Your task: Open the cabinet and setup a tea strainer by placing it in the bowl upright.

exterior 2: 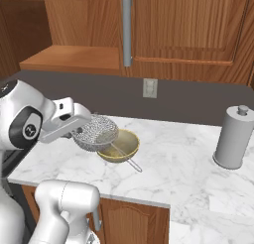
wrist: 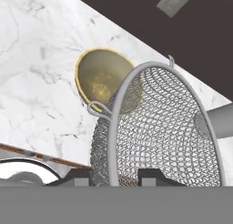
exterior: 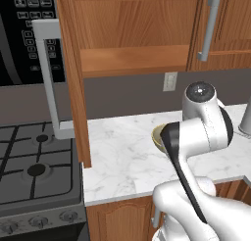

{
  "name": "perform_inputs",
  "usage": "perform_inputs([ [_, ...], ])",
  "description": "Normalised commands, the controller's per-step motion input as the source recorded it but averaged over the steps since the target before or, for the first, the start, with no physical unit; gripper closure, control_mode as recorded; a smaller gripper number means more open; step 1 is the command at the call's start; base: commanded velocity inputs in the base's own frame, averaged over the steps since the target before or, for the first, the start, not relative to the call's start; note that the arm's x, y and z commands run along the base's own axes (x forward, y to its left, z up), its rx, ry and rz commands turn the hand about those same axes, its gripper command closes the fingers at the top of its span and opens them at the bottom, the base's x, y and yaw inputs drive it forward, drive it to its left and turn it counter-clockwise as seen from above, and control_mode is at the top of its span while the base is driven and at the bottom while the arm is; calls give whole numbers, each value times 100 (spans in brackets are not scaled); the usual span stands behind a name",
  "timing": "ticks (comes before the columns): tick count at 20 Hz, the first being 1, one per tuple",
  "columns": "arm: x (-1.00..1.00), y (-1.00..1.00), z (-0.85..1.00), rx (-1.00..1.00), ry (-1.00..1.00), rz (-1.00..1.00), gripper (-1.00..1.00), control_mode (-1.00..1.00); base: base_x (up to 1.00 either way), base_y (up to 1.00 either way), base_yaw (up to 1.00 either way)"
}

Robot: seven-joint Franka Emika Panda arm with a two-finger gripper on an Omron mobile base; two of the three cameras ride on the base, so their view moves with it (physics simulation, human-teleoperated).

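A white marble counter carries one olive-gold bowl and one grey canister. The gripper, clamped on the single tea strainer, holds it tilted at the bowl's rim; one cabinet door stands open.

Arm rises from lower left of the right base frame, elbow bent, forearm reaching right toward frame centre. In the left base frame it climbs from lower right, wrist joint uppermost at right of centre. Tool sits left of centre in the right base frame, pointing right and slightly down, jaws closed on the rim of the strainer. In the hand frame both fingertips show at bottom centre, mesh between them.
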Motion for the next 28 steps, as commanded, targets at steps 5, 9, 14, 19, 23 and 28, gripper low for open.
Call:
perform_inputs([
  [5, 63, 0, -34, 0, 0, -1, 100, -100, 0, 0, 0],
  [9, 58, 0, -56, 0, 0, 0, 100, -100, 0, 0, 0],
  [14, 58, -1, -53, 0, 0, 0, 100, -100, 0, 0, 0],
  [19, 58, -1, -42, 0, 1, 0, 100, -100, 0, 0, 0],
  [23, 46, -1, -41, 0, 1, 0, 100, -100, 0, 0, 0],
  [28, 30, -19, -28, 0, 2, 0, 100, -100, 0, 0, 0],
])
